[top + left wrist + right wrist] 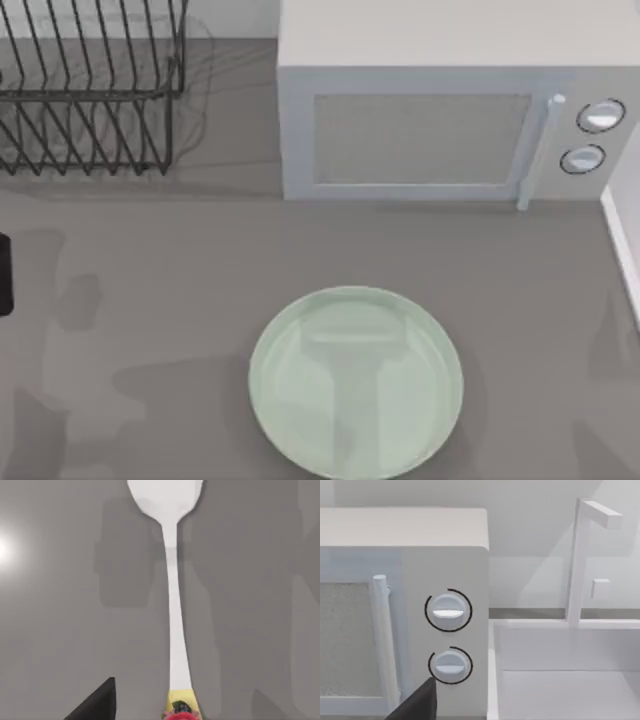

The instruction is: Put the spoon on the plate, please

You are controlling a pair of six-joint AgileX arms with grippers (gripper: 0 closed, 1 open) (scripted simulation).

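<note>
The spoon [172,595] is white, with a slim handle ending in a red knob. In the left wrist view it runs straight away from my left gripper [95,702] over the grey table, knob end nearest the gripper. Whether it lies on the table or is held, I cannot tell. The pale mint-green plate [355,382] sits at the table's front centre with nothing on it. A dark part of my left arm [4,275] shows at the table's left edge, far left of the plate. My right gripper [415,702] faces the microwave's knobs.
A white microwave [430,125] stands at the back centre and right, door shut. A black wire dish rack [90,90] stands at the back left. A white sink basin with a tap [580,565] lies to the right of the microwave.
</note>
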